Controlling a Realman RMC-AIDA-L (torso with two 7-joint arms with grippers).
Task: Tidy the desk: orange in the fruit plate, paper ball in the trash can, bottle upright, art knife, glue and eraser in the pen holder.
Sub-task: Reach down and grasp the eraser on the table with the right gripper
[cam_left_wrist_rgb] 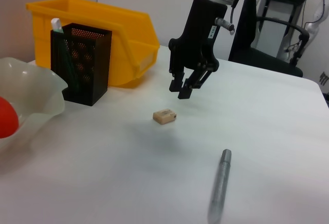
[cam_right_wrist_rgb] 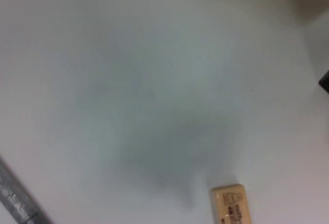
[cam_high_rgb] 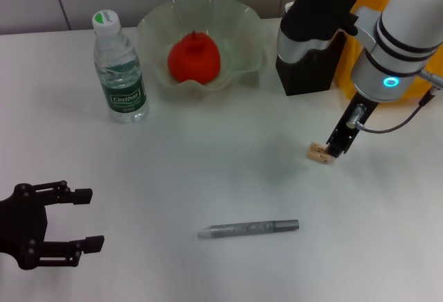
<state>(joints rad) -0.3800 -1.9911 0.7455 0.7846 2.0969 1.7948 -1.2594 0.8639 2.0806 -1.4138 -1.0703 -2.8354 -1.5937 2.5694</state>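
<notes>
Two grippers show in the head view. Nearest, in the lower left of the frame, the left gripper (cam_high_rgb: 66,220) sits low over the table (cam_high_rgb: 208,177) with its jaws spread wide and nothing between them. Just above the bottom centre lies the grey art knife (cam_high_rgb: 249,229), flat on the table, well apart from everything else. Farther up at mid-right, the eraser (cam_high_rgb: 318,153) lies on the table; the right gripper (cam_left_wrist_rgb: 183,89) hangs just over and beside it, jaws released and gripping nothing, a gap visible between fingertips and eraser in the left wrist view. The right wrist view shows the eraser (cam_right_wrist_rgb: 234,203) at its lower edge. Toward the upper left of the head view the bottle (cam_high_rgb: 119,70) stands upright. Right of it, at top centre, the orange (cam_high_rgb: 194,57) rests in the plate (cam_high_rgb: 152,28). At upper right stands the black pen holder (cam_high_rgb: 311,70), with a yellow bin (cam_left_wrist_rgb: 128,34) just behind it.
</notes>
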